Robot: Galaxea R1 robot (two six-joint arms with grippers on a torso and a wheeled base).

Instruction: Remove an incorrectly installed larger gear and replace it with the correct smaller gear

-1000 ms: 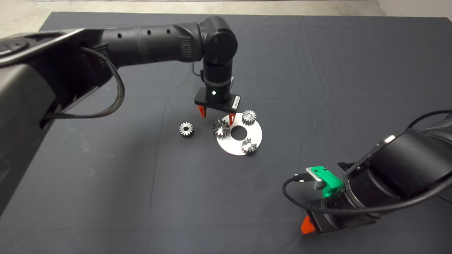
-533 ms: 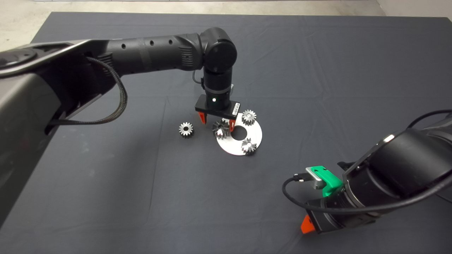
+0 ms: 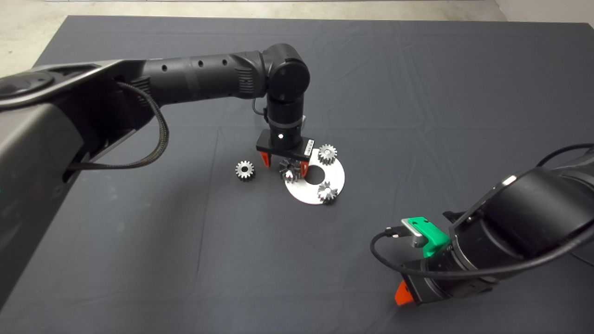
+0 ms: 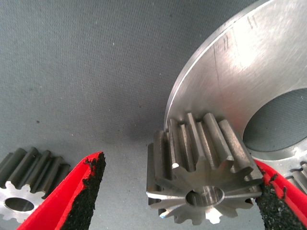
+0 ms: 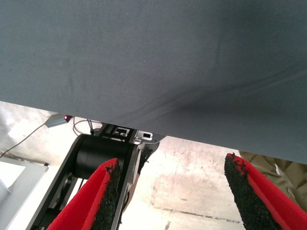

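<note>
Lowered since the earlier frames, the left gripper is spread around the silver deep-toothed larger gear on the flat silver metal ring plate. Left of it, a fine-toothed silver smaller gear lies on the dark mat. Removal is judged in hand; closing, then lifting, is called for, while the right gripper is parked open at the lower right edge.

Silver larger gear on silver disc (dark grey mat), red-fingered left end effector

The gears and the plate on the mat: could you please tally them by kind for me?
Larger gear with deep star-like teeth: 1, on the plate between the open left gripper's fingers.
Smaller gears with fine teeth: 3, two on the plate, one on the mat.
Round metal plate: 1.
Total: 5.
</note>
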